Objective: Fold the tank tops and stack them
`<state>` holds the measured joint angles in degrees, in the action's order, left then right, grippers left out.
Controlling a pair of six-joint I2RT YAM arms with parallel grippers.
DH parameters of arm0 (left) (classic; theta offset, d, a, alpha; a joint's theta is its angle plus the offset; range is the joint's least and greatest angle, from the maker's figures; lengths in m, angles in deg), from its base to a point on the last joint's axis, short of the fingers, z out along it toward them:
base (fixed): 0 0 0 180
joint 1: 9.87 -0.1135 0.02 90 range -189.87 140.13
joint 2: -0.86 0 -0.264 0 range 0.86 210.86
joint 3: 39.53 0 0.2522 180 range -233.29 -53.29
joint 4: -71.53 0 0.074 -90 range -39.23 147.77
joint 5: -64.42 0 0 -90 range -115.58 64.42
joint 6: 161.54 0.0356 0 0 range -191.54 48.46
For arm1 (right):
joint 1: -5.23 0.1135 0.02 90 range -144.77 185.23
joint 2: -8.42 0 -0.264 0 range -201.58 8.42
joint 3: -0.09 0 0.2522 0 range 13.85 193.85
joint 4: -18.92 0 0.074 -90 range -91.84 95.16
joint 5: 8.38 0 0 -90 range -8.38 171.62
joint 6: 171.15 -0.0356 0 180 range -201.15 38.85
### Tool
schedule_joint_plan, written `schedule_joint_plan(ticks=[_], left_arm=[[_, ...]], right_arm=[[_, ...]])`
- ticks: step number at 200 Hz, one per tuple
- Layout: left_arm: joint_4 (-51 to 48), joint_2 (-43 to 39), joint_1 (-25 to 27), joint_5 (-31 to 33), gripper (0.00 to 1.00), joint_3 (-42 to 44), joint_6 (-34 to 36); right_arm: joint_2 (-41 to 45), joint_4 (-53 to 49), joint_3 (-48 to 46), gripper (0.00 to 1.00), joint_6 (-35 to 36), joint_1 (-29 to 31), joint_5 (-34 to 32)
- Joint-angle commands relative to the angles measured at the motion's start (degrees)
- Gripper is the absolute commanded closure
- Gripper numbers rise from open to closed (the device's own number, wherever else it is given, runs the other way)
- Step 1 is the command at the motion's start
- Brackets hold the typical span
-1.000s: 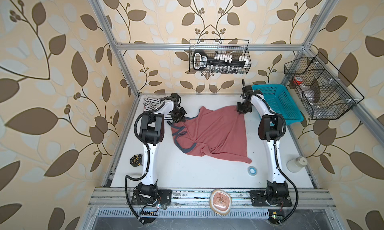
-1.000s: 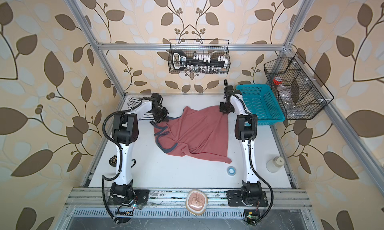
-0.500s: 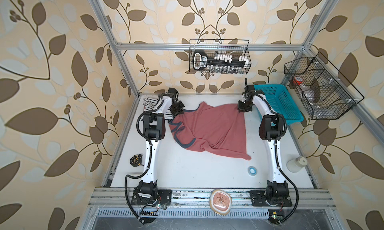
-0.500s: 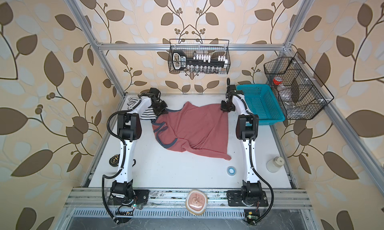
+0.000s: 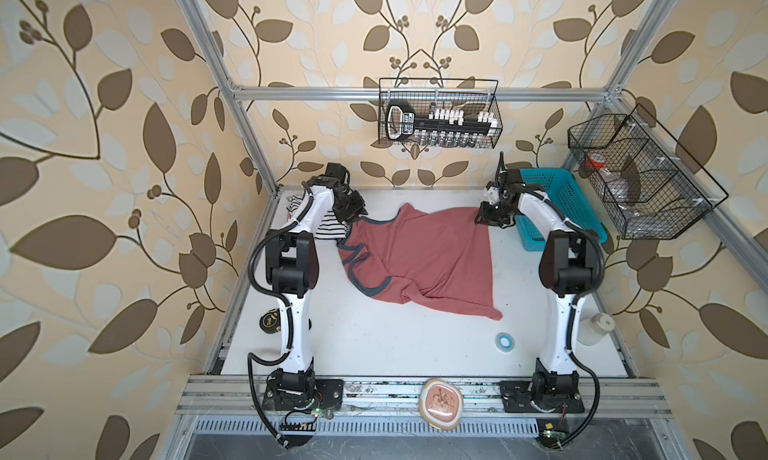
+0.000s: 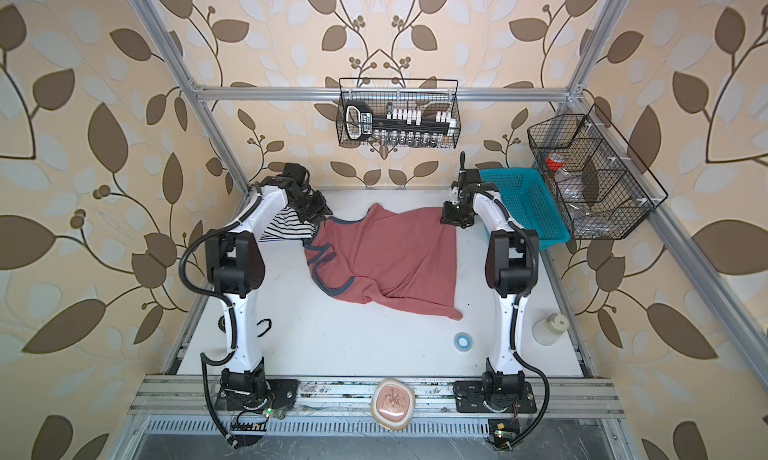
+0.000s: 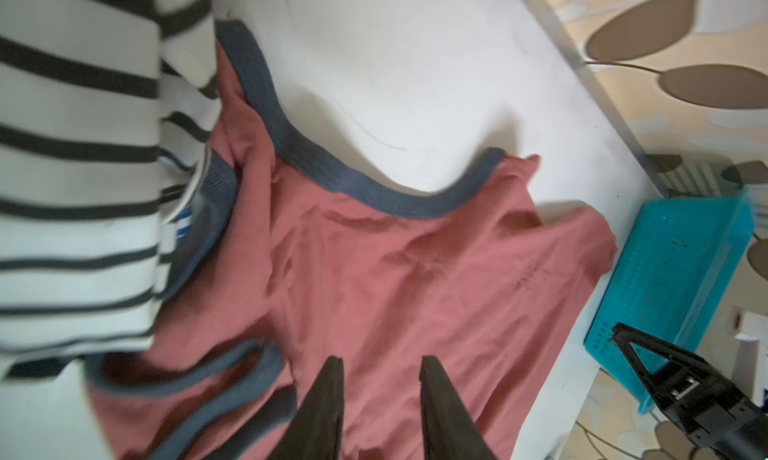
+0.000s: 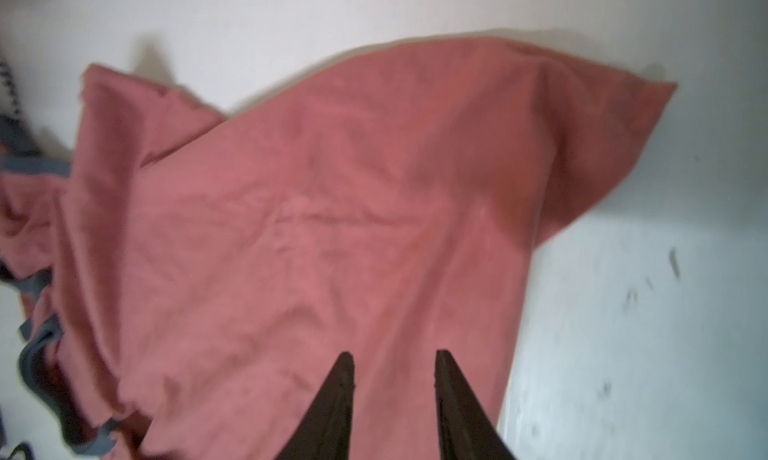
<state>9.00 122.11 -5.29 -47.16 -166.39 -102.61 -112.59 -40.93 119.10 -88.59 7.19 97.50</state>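
The dusty red tank top (image 5: 428, 258) (image 6: 390, 258) with grey-blue trim lies spread on the white table, hem toward the right arm and neck and armholes toward the left arm. Its strap end rests against a folded black-and-white striped tank top (image 5: 330, 225) (image 7: 75, 167) at the back left, half hidden by the left arm. My left gripper (image 5: 353, 213) (image 7: 381, 360) hovers open over the red cloth (image 7: 395, 279) near the straps. Over the far hem corner of the red top (image 8: 332, 208), my right gripper (image 5: 484, 219) (image 8: 394, 356) is open too, with nothing between its fingers.
A teal basket (image 5: 552, 204) stands at the back right beside the right arm. A blue tape roll (image 5: 505, 341) and a white bottle (image 5: 596, 328) sit at the front right, a tape measure (image 5: 270, 321) at the left edge. Wire baskets (image 5: 438, 113) hang on the walls.
Both grippers, shut on the red top's corners before, pulled it toward the back of the table and have now opened, letting it settle on the table.
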Motion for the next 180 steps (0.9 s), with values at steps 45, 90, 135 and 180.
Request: schedule_joint_plan(ticks=[45,90,135,180], left_arm=[[-11.2,-9.4,5.8,11.7,0.69,18.1,9.6],[-6.4,-6.1,8.3,13.3,0.63,23.2,8.1],[-5.3,-3.4,8.7,19.0,0.61,22.7,6.4],[-6.0,-2.6,8.7,24.5,0.60,22.3,6.2]], right_arm=[[26.2,0.5,-33.2,0.56,-1.4,6.7,-8.3],[36.1,2.4,-50.6,0.50,-5.4,7.2,-11.8],[39.4,3.8,-55.1,0.44,-6.9,5.5,-12.4],[37.5,4.5,-56.9,0.41,-6.6,5.2,-8.6]])
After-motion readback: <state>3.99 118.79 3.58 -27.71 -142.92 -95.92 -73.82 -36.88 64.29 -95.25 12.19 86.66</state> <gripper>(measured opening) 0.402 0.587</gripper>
